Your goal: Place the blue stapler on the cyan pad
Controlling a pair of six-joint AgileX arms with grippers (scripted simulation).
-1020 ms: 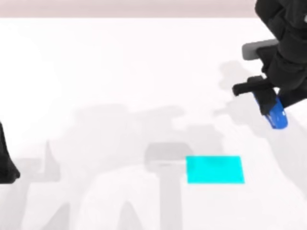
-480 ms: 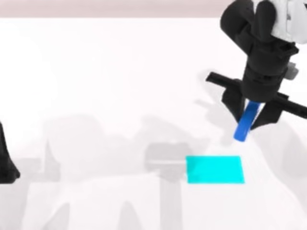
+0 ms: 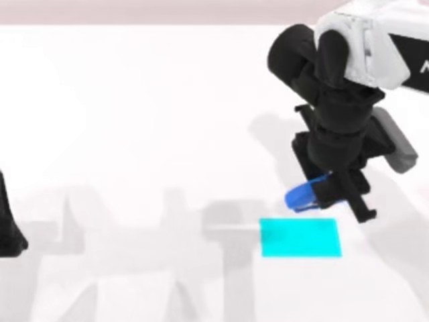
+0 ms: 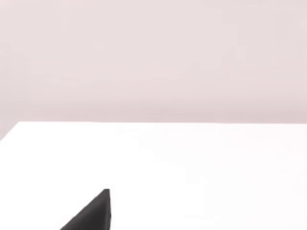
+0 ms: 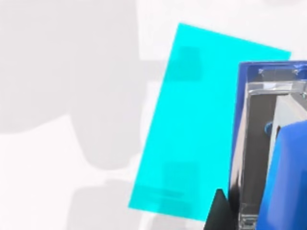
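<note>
Along the table's left edge, toward the near corner, my left arm [image 3: 8, 228] is sitting parked, only a dark sliver of it showing; how its pincer stands cannot be told. Its wrist view is taking in bare white table [image 4: 201, 172] running to a straight far edge, with a plain pale pinkish wall [image 4: 153, 57] rising behind it. Soft grey shadows of the arms are lying across the white surface near the front edge.

Right of centre, toward the near edge, the cyan pad [image 3: 300, 237] is lying flat on the table, long side running left to right. Just beyond its far edge, the blue stapler [image 3: 305, 194] is hanging above the table, tilted, its rounded tip pointing left. My right pincer [image 3: 332, 194] is gripping it, fingers closed against its sides. From the right wrist view, the stapler [image 5: 268, 143] is overlapping one long side of the pad [image 5: 201, 120], its grey metal channel showing.
</note>
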